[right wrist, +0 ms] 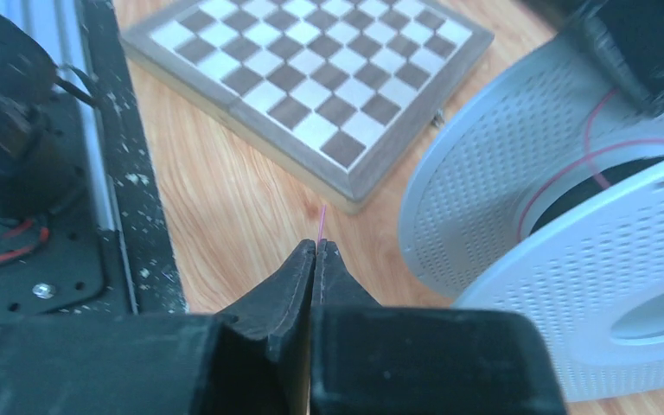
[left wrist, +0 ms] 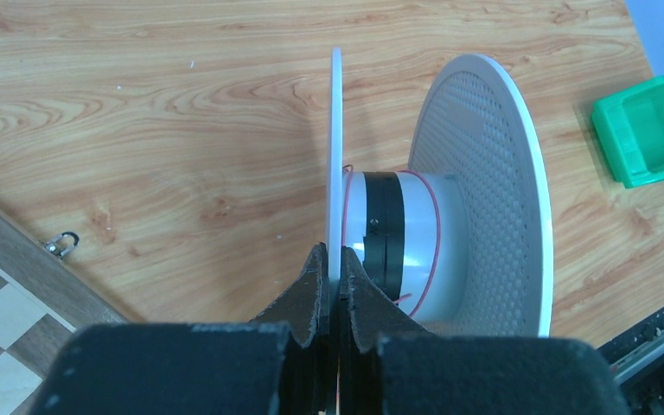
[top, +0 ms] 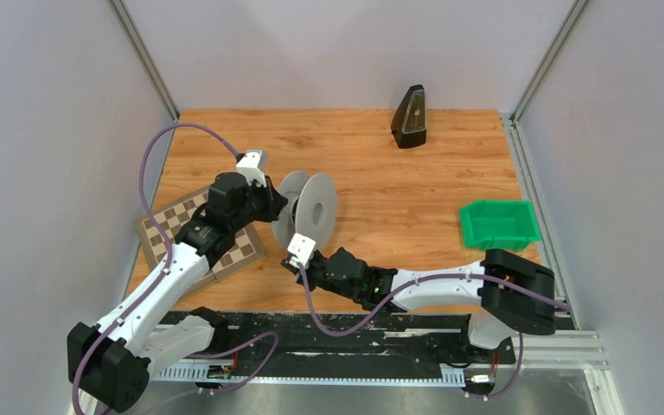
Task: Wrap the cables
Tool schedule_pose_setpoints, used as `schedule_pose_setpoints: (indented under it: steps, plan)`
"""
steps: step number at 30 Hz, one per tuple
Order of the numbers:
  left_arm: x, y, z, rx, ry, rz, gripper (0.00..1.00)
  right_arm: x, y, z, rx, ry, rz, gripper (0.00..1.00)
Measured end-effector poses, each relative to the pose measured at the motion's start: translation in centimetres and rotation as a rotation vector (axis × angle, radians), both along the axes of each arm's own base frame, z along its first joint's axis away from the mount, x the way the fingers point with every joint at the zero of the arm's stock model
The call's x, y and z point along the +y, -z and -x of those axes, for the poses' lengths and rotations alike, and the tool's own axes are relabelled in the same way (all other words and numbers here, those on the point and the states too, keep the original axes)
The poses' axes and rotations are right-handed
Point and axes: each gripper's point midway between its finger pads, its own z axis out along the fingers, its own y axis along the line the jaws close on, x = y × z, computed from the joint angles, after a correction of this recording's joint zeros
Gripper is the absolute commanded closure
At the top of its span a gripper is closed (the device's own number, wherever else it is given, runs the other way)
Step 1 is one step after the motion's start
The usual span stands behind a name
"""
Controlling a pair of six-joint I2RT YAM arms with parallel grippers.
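Note:
A white perforated spool (top: 309, 208) stands on edge on the wooden table, also in the left wrist view (left wrist: 484, 190) and right wrist view (right wrist: 519, 216). A thin red cable (left wrist: 435, 226) loops round its hub. My left gripper (left wrist: 336, 259) is shut on the spool's near flange (left wrist: 335, 156) and holds it upright. My right gripper (right wrist: 318, 249) is shut on the cable's free end (right wrist: 322, 216), low in front of the spool, near the chessboard's corner. In the top view the right gripper (top: 294, 264) sits just below the spool.
A chessboard (top: 201, 235) lies left of the spool under the left arm, also in the right wrist view (right wrist: 311, 78). A green bin (top: 499, 223) sits at the right. A black wedge-shaped object (top: 410, 117) stands at the back. A black rail (top: 328, 333) edges the table front.

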Motion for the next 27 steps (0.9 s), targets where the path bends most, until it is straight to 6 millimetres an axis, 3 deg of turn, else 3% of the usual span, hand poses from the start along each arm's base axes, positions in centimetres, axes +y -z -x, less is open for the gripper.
schedule_pose_setpoints:
  steps: [5, 10, 22, 27]
  plan:
    - [0.0, -0.3, 0.1, -0.024, 0.025, -0.017, 1.0, -0.6, -5.4, 0.4, -0.006, 0.008, -0.14, 1.0]
    - [-0.3, -1.2, 0.6, -0.089, 0.061, 0.006, 1.0, -1.2, -9.5, -0.7, -0.004, 0.088, -0.263, 1.0]
    - [-0.3, -1.3, 1.2, -0.103, 0.064, 0.057, 1.0, 0.4, -14.1, -5.5, 0.029, 0.328, -0.407, 1.0]
    - [-0.4, -0.9, 1.4, -0.089, 0.054, 0.077, 1.0, 0.4, -14.8, -7.0, 0.046, 0.394, -0.439, 1.0]
